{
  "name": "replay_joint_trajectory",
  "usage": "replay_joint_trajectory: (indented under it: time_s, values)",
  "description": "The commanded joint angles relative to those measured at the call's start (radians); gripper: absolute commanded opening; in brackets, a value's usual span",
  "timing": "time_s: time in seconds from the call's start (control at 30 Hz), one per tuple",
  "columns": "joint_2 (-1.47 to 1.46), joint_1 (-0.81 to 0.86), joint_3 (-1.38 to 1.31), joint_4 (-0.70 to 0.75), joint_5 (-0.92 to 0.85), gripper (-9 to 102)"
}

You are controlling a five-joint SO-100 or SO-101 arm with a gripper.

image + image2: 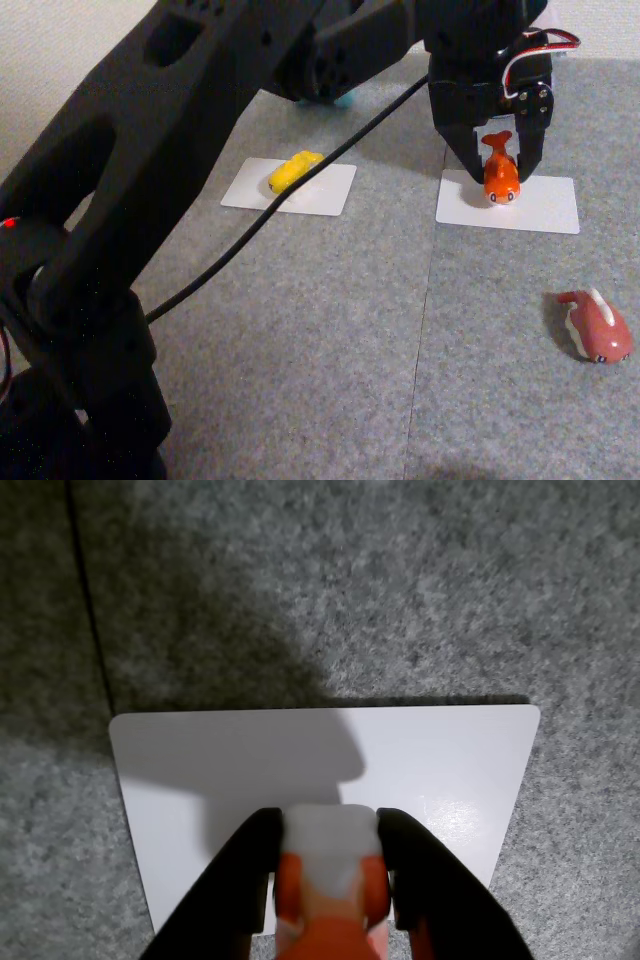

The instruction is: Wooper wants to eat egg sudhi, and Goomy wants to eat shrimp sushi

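The shrimp sushi (500, 180), an orange fish-shaped figurine with a raised tail, sits between the black fingers of my gripper (497, 175) over a white card (545, 205). In the wrist view the gripper (330, 830) is shut on the shrimp sushi (330, 905), whose white base faces the card (300, 750). Whether it touches the card I cannot tell. The yellow egg sudhi (294, 170) lies on a second white card (325, 190) to the left. A light blue sliver, perhaps Wooper (344, 98), peeks from behind the arm. A pale lilac bit, perhaps Goomy, shows behind the gripper.
A dark red fish figurine (596, 325) lies on the grey carpet at the right. The black arm (150, 200) and its cable (300, 190) cross the left half of the other view, the cable passing over the yellow figurine's card.
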Motion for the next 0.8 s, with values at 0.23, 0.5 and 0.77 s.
replay_joint_trajectory:
  time_s: [0.23, 0.5, 0.77]
  values:
    - [0.017, 0.023, -0.064, -0.008, 0.008, 22]
    - [0.025, 0.034, -0.064, -0.012, 0.009, 30]
    - [0.229, -0.023, -0.064, 0.183, 0.104, 38]
